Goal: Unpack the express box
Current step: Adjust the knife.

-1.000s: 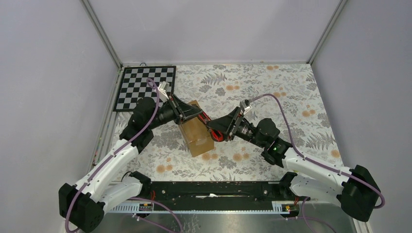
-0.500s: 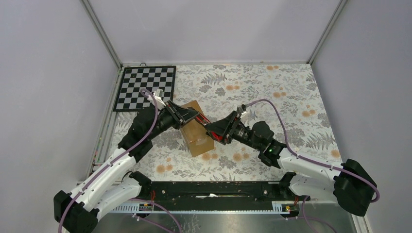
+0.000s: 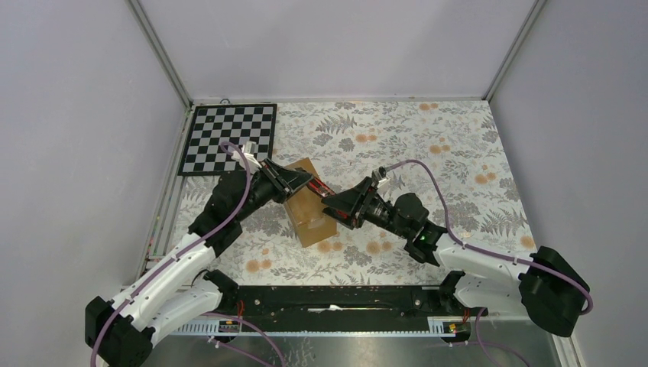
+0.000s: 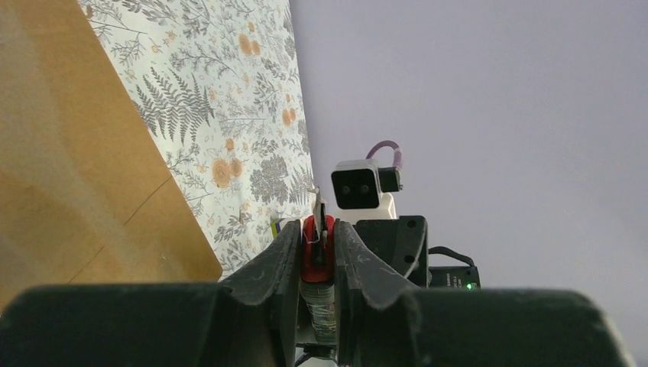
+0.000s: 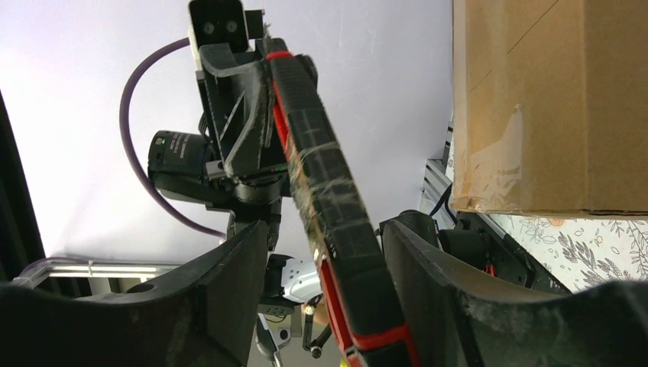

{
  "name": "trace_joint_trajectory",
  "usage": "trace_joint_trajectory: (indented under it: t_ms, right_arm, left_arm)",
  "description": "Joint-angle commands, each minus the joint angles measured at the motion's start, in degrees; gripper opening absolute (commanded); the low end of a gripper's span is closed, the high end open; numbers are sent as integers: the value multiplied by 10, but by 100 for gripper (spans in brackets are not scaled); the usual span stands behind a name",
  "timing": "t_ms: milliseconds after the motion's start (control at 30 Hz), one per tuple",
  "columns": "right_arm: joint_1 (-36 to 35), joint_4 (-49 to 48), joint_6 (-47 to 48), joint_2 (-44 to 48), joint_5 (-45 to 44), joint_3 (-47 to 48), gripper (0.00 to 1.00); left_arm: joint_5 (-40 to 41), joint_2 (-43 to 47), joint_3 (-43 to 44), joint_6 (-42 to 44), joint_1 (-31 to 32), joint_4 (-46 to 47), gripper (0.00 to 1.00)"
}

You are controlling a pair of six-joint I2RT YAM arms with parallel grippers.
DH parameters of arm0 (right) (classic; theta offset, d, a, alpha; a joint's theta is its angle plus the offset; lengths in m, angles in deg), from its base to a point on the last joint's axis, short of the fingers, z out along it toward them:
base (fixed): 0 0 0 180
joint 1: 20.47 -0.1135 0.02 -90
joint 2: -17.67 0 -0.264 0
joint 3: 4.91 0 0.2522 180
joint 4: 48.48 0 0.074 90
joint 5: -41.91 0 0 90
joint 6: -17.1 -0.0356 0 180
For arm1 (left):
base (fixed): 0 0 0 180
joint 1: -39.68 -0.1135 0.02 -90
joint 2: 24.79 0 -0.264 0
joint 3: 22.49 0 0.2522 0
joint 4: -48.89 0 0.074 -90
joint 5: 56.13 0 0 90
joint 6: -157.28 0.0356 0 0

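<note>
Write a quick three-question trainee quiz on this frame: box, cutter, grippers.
1. True or false: the taped brown cardboard express box lies on the checkerboard mat.
2. Which gripper is clamped on the red-and-black handled cutter? A) left B) right C) neither
3. What stands between the open fingers of the right gripper?
Key: 1 false, it lies on the floral tablecloth. 2 A, the left gripper. 3 the cutter.

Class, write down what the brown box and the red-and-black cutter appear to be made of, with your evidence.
The express box: cardboard, matte brown, with glossy clear tape wrinkled at its corner. The cutter: probably hard plastic, black with red trim, wrapped in shiny clear tape.
</note>
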Motion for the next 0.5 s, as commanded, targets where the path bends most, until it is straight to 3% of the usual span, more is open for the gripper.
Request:
trace_joint_trajectory:
  t_ms: [0,67,233,300,333,400,467]
  right_arm:
    - [-8,-42,-11,-5,-35,21,61]
    - [-8,-31,-10,0,-48,17,52]
    - [-8,14,0,26,-90,1,2]
    - [-8,41,7,38,-102,-2,0]
    - [-8,46,10,43,-104,-3,0]
    - [-8,63,13,55,-102,-5,0]
    - [-8,109,19,81,-105,-7,0]
  left_arm:
    - [11,-3,2,-1,12,56,0]
    - [8,-1,2,2,13,52,0]
    - [-1,5,5,15,13,30,0]
    - [-6,5,11,24,13,9,3]
    - [-9,6,14,29,13,-1,12]
    - [-4,8,26,44,13,-32,49]
    - [9,13,45,72,12,-99,74]
